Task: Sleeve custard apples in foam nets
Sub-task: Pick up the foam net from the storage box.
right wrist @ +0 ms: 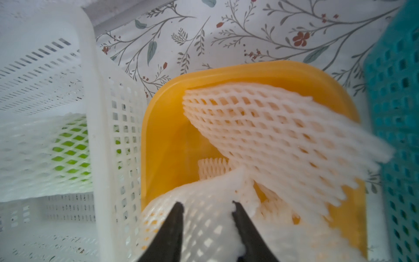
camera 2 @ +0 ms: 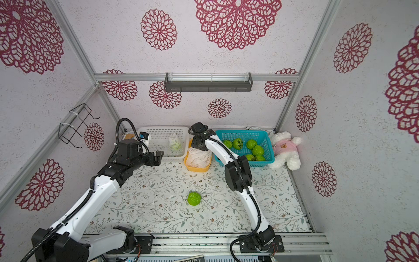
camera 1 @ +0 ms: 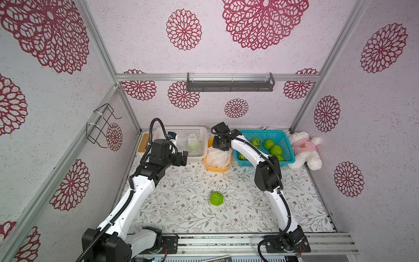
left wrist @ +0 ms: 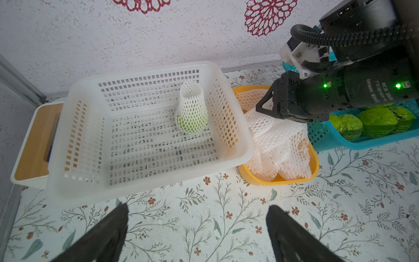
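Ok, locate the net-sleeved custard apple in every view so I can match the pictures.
In a top view: sleeved custard apple stands inside the white basket, on the side nearest the yellow tray.
In a top view: sleeved custard apple, same spot in the basket.
Left wrist: sleeved custard apple upright in the basket, by the tray-side wall.
Right wrist: sleeved custard apple blurred, behind the basket's perforated wall.
Shared landmark: the white basket.
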Motion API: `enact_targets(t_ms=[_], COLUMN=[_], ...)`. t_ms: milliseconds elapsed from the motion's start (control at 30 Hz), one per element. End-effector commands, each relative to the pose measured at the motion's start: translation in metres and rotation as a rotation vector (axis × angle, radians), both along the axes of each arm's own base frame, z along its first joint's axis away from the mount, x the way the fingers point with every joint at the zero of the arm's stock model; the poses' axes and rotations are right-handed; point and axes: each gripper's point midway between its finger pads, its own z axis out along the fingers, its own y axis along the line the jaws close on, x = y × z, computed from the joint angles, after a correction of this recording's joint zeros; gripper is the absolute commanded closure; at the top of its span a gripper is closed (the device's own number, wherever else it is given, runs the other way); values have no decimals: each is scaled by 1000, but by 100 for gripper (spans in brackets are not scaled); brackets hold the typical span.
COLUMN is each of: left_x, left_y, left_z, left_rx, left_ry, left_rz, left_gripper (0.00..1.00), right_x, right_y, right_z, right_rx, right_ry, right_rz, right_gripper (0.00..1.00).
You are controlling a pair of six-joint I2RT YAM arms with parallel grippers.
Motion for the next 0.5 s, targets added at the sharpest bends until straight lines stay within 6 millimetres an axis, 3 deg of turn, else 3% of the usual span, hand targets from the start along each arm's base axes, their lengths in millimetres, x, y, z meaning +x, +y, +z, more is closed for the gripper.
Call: enact_targets(t_ms=[0, 100, 467], left_x=[-1, -1, -1], left_y=[3, 1, -3], left_z=[3, 2, 0], left_rx=[-25, -30, -50], left_ry=[-14, -10, 2], left_rz=[17, 13, -1], left_gripper=[3, 3, 3], right_x=[5, 4, -10], right_y=[-3, -1, 9], right_z=[45, 61, 144], right_rx=[-13, -29, -91], right_ry=[-105, -154, -421], right_rz=[3, 22, 154], right_gripper=[71, 79, 79])
